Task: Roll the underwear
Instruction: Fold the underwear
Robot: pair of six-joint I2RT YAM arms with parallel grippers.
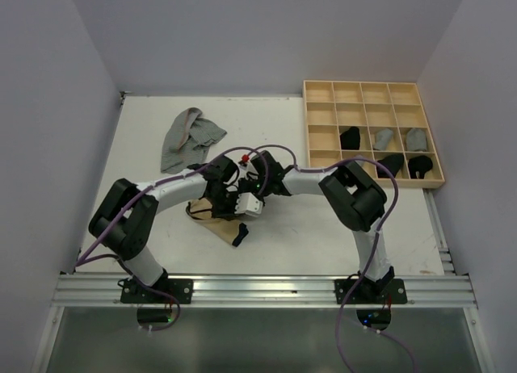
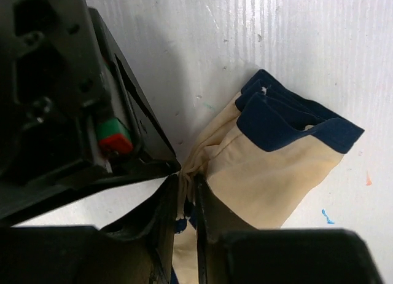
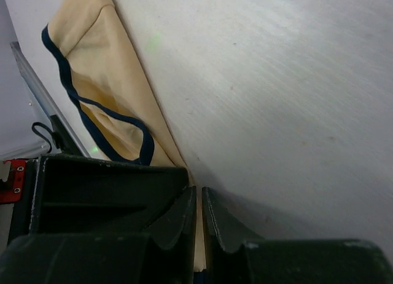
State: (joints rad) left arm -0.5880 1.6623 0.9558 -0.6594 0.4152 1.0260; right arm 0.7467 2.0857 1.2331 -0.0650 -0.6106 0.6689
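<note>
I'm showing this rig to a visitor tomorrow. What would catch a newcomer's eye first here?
Both arms meet mid-table, where the left fingers and right fingers each pinch the tan underwear with navy trim. At the far right, the wooden tray holds five small black and grey bundles in its two near rows. A grey garment lies crumpled at the far left.

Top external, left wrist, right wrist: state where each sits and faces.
Top external: above, behind, looking down at the table; left arm and right arm show.
Left wrist: on that arm, facing down; the left gripper shows, pinching the tan underwear.
Right wrist: on that arm, facing down; the right gripper shows, pinching it too.
All share the tan underwear.
</note>
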